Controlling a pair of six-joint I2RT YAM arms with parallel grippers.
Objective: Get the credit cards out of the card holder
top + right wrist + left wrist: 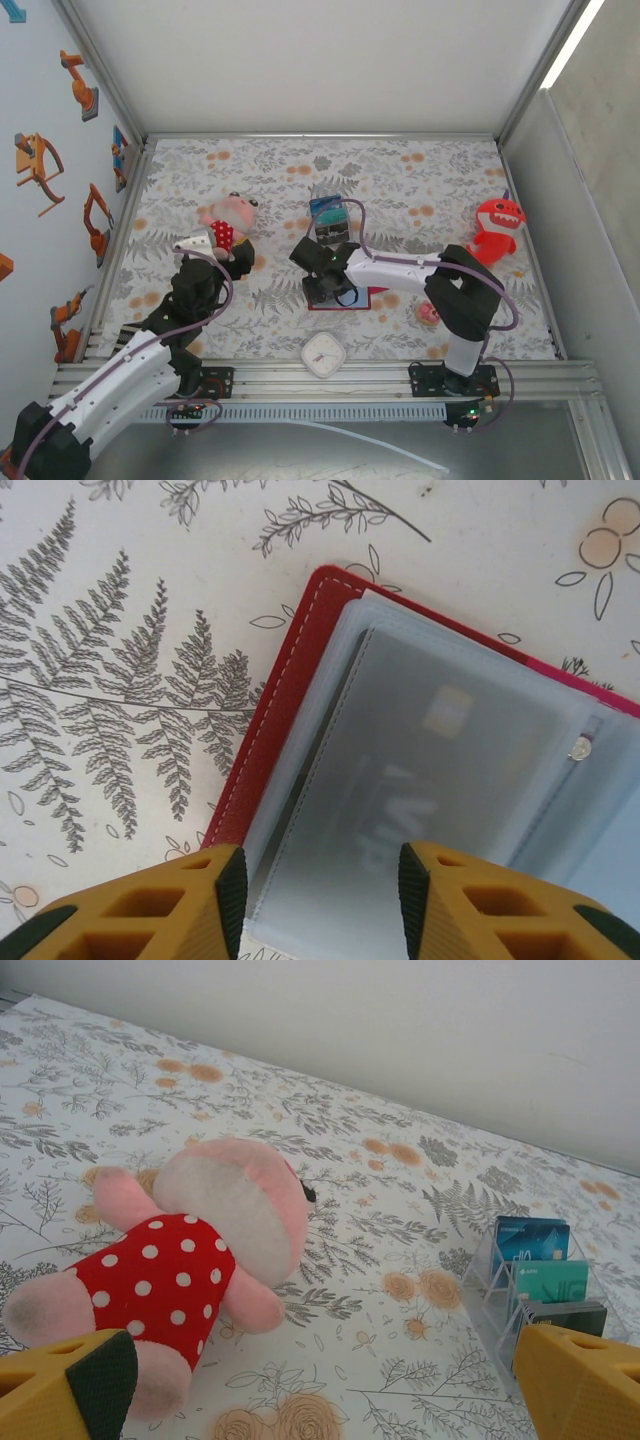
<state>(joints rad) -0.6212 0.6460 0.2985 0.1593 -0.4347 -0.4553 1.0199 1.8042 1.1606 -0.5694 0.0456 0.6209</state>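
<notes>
The card holder (pixel 285 690) lies open on the flowered table, its dark-red edge with white stitching framing translucent pockets. A grey credit card (pixel 450 770) shows through the top pocket, lying flat inside it. My right gripper (pixel 315 880) hovers just over that pocket, open, its yellow fingers (pixel 150 910) apart with the pocket's near end between them. From above, the right gripper (pixel 330 275) covers most of the card holder (pixel 340 307). My left gripper (pixel 320 1400) stands wide open and empty beside a pink plush.
A pink plush in a red dotted dress (pixel 190 1260) lies right in front of the left gripper. A clear plastic stand (pixel 500 1290) behind the card holder holds three cards. A red shark plush (pixel 495 230) sits at the right and a white clock (pixel 324 355) near the front edge.
</notes>
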